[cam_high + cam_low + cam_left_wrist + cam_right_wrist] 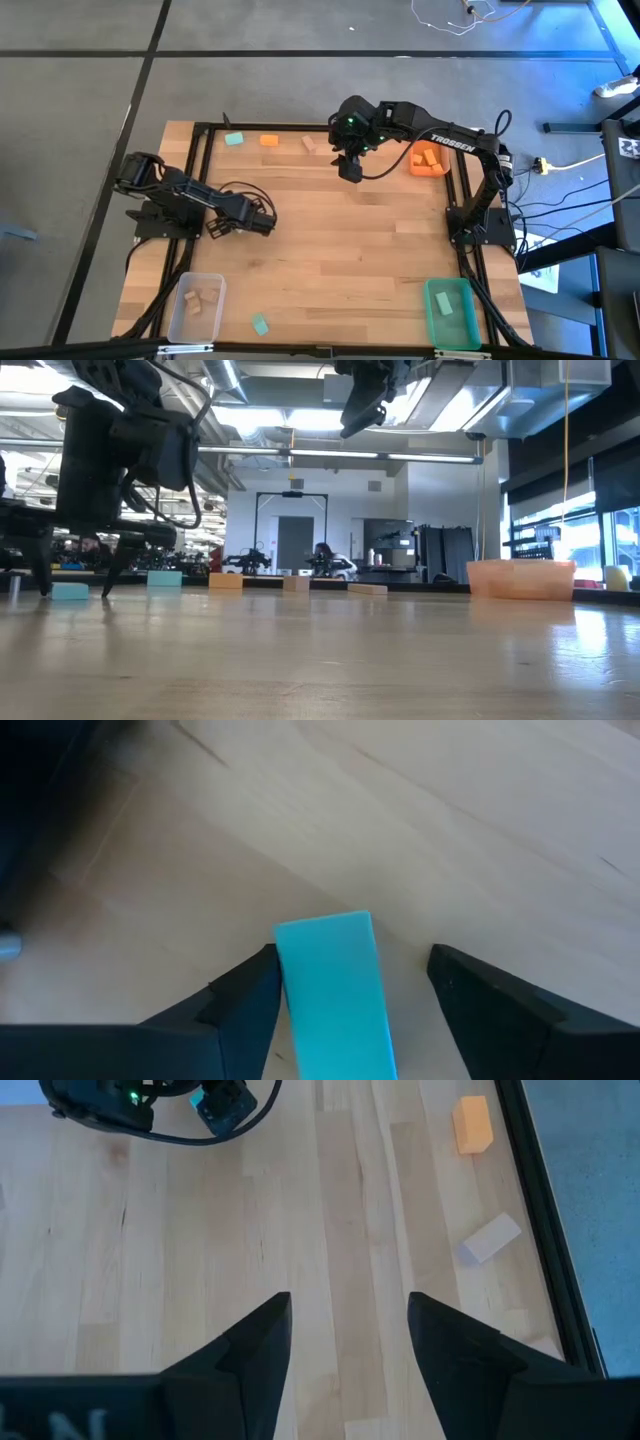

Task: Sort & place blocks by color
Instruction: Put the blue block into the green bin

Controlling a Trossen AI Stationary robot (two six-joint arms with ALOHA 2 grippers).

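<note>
A teal block [332, 995] lies flat on the wooden table between the fingers of my left gripper [352, 960], which is open and points steeply down at the table's left middle [262, 222]. The low view shows this block [70, 591] on the table between the two fingers. My right gripper [350, 166] hangs open and empty high above the far middle of the table [350, 1345]. Along the far edge lie a teal block [234, 139], an orange block [269, 141] and a wood block [309, 144]. Another teal block [260, 324] lies near the front edge. My left gripper comes at the teal block from above, fingers on either side of its long sides. One finger [250, 1000] stands right against one long side [284, 990]; whether it touches I cannot tell. A gap shows between the block and the other finger [480, 1005].
An orange bin [428, 160] with orange blocks stands at the far right. A clear bin [195, 305] with wood blocks is at the near left, a green bin [452, 312] at the near right. A black frame [200, 130] borders the table.
</note>
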